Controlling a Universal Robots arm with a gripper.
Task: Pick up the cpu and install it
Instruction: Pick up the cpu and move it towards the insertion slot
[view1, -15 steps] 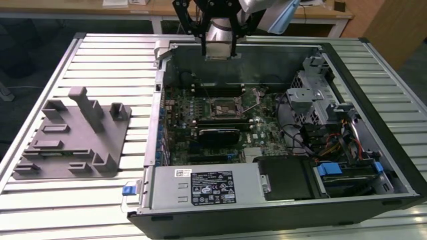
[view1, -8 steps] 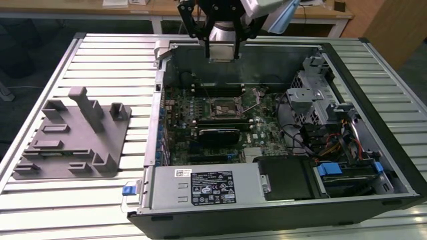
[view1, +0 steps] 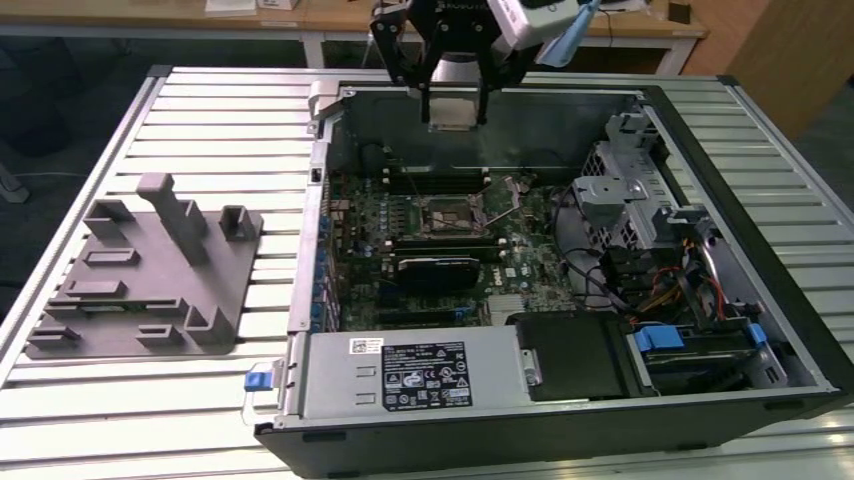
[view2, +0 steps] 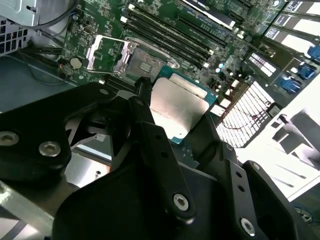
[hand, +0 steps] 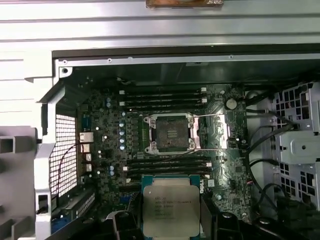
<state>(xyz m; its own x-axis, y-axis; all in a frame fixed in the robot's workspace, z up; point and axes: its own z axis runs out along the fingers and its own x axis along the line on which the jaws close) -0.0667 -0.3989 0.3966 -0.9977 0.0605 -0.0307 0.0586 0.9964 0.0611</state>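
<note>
My claw (view1: 453, 119) is clenched on the cpu (view1: 451, 101), one finger on each of two opposite edges. In the exterior view it hangs in the air above the inside of the open computer case (view1: 304, 300), with the chip clear of everything underneath it. In the second wrist view I see the black fingers (view2: 150, 127) bracketing the cpu (view2: 177, 107), shiny metal lid facing the camera and a green rim showing at its edges. In the first wrist view the cpu (hand: 171, 207) sits just in front of the claw's dark body, printed lid toward the lens.

The socket (view1: 451, 215) lies on the motherboard below the claw, well apart from the chip, and nothing sits in it. In the first wrist view the socket (hand: 171, 132) is past the chip from the claw, its metal frame (hand: 210, 131) swung open beside it. Rows of memory slots (hand: 165, 95) run on both sides of the socket. In the second wrist view I make out the same open frame (view2: 107, 52) and the socket (view2: 142, 65) beyond the fingertips.

Below the claw and off toward the exterior view's left, a grey block fixture (view1: 147, 270) rests on the slatted metal surface (view1: 200, 110) beside the case. The power supply (view1: 414, 370) fills the case's end farthest from the claw.
</note>
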